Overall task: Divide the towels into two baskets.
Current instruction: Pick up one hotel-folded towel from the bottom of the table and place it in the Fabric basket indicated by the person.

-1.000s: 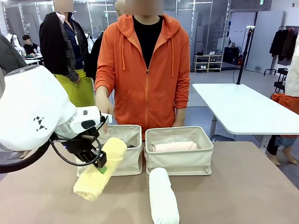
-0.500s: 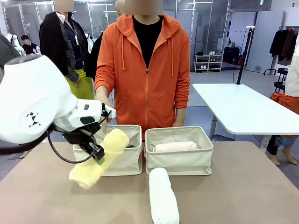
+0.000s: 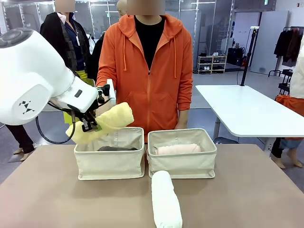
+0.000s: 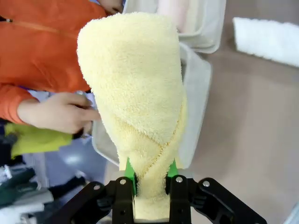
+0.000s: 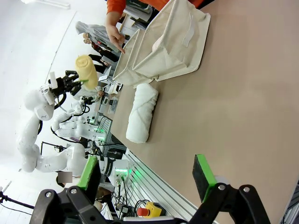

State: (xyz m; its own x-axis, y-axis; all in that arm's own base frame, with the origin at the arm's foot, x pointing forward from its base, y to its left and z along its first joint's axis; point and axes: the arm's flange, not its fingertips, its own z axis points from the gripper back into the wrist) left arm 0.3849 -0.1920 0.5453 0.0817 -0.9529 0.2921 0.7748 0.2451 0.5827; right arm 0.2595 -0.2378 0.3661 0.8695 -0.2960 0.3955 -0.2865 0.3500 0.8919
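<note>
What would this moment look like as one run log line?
left gripper: shut on yellow towel, over left basket | right gripper: open, empty | white towel: on table | pink towel: in right basket

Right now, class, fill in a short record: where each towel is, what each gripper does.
yellow towel: in the air above the left basket
left gripper: shut on the yellow towel
right gripper: open, empty
dark grey towel: inside the left basket
pink towel: inside the right basket
white towel: on the table, before the right basket

Right basket beside left basket, one towel (image 3: pixel 178 149) inside it, another towel (image 3: pixel 166 202) before it.
</note>
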